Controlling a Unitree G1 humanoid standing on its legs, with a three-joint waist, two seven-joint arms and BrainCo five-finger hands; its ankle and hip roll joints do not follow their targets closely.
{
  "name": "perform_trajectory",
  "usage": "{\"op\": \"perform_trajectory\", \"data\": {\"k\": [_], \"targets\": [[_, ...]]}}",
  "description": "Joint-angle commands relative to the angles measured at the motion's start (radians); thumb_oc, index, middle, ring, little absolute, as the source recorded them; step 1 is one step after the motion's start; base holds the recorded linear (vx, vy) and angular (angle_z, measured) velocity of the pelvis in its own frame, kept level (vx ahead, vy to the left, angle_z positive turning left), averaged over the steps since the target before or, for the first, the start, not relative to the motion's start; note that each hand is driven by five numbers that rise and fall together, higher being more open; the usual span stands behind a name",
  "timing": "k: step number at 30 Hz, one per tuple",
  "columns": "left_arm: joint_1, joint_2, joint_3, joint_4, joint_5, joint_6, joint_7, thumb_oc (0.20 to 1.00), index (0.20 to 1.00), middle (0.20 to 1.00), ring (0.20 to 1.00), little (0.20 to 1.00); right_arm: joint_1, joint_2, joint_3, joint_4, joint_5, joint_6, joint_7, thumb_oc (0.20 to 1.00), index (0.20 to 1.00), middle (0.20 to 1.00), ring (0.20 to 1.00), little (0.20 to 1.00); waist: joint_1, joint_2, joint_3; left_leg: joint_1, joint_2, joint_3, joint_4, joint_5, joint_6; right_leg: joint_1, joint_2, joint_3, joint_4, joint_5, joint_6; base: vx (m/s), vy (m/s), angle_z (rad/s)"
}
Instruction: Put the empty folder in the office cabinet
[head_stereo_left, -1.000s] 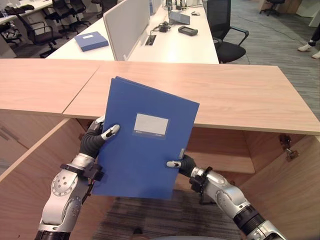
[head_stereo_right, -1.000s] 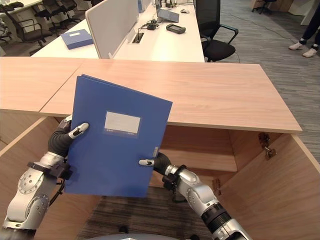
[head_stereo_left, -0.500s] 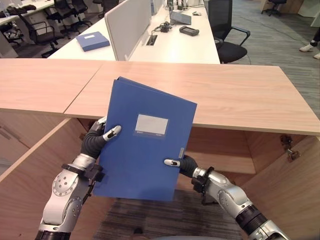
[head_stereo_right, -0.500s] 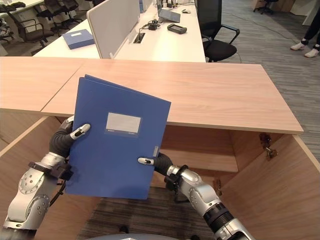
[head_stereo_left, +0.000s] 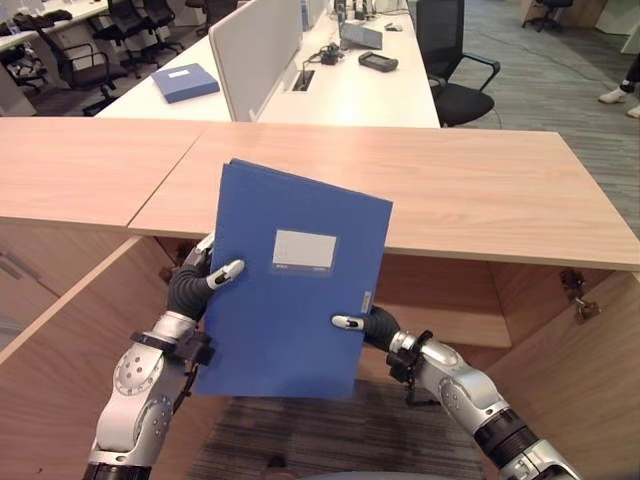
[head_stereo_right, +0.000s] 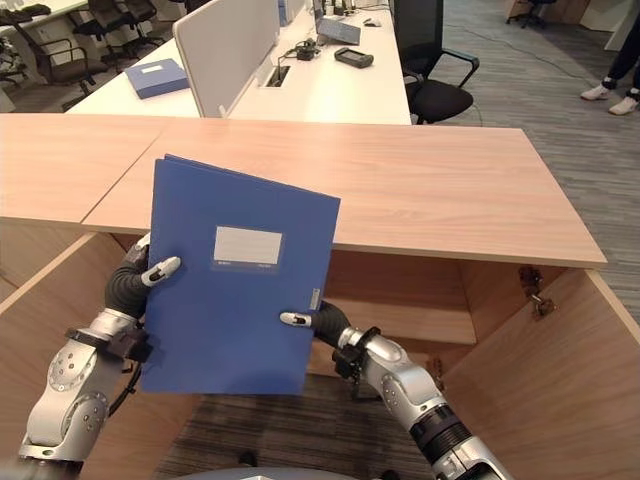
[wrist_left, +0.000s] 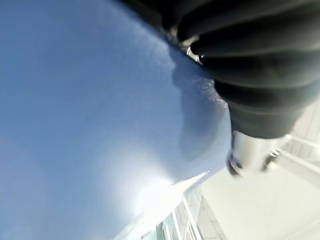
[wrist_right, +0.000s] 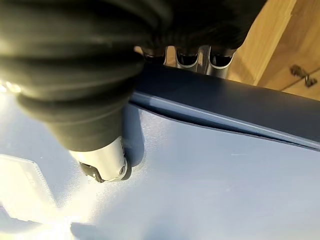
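A blue folder with a white label is held upright in front of the open wooden cabinet, its top edge above the cabinet's top board. My left hand grips its left edge, thumb on the front cover. My right hand pinches the right edge low down, thumb on the cover and fingers behind it. The left wrist view has the blue cover under the thumb.
The cabinet's top board spans the view, and its doors stand open at left and right. Beyond are white desks with another blue folder, a divider panel, office chairs, and a person's shoes.
The folder has turned a little more upright between both hands. My left fingers have opened somewhat and my right fingers have closed.
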Motion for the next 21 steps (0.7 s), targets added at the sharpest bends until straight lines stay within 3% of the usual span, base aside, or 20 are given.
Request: {"op": "perform_trajectory", "data": {"k": [1, 2, 5, 11, 21], "targets": [[-0.061, 0.016, 0.009, -0.018, -0.001, -0.084, 0.023, 1.0, 1.0, 1.0, 1.0, 1.0, -0.141, 0.038, -0.034, -0.196, -0.122, -0.13, 0.002, 0.2, 0.2, 0.2, 0.2, 0.2, -0.001, -0.029, 0.006, 0.01, -0.022, -0.074, 0.002, -0.071, 0.018, 0.072, -0.016, 0.019, 0.017, -0.118, 0.025, 0.0, 0.0, 0.0], [-0.061, 0.015, 0.008, -0.018, 0.0, -0.084, 0.023, 1.0, 1.0, 1.0, 1.0, 1.0, -0.139, 0.037, -0.034, -0.197, -0.123, -0.13, 0.002, 0.2, 0.2, 0.2, 0.2, 0.2, -0.001, -0.029, 0.006, 0.01, -0.022, -0.074, 0.002, -0.071, 0.018, 0.072, -0.016, 0.019, 0.018, -0.118, 0.025, 0.0, 0.0, 0.0], [-0.027, -0.014, 0.051, 0.038, 0.026, -0.12, 0.066, 1.0, 1.0, 1.0, 1.0, 1.0, -0.121, -0.023, -0.123, -0.271, -0.36, -0.239, -0.094, 0.2, 0.2, 0.2, 0.2, 0.2, -0.004, -0.025, 0.006, 0.009, -0.023, -0.073, 0.002, -0.073, 0.02, 0.073, -0.018, 0.016, 0.018, -0.12, 0.027, 0.0, 0.0, 0.0], [0.018, -0.05, 0.093, 0.122, 0.011, -0.159, 0.086, 1.0, 1.0, 1.0, 1.0, 1.0, -0.077, -0.087, -0.191, -0.303, -0.615, -0.354, -0.213, 0.2, 0.2, 0.2, 0.2, 0.2, -0.004, -0.021, 0.008, 0.012, -0.024, -0.072, 0.002, -0.077, 0.022, 0.074, -0.019, 0.014, 0.019, -0.123, 0.029, 0.0, 0.0, 0.0], [0.082, -0.055, 0.089, 0.312, 0.057, -0.165, 0.106, 1.0, 1.0, 1.0, 1.0, 1.0, -0.065, -0.113, -0.158, -0.286, -0.784, -0.394, -0.279, 0.2, 0.2, 0.2, 0.2, 0.2, 0.012, -0.014, 0.018, 0.007, -0.025, -0.079, 0.004, -0.074, 0.027, 0.075, -0.018, 0.011, 0.022, -0.126, 0.029, 0.0, 0.0, 0.0]]}}
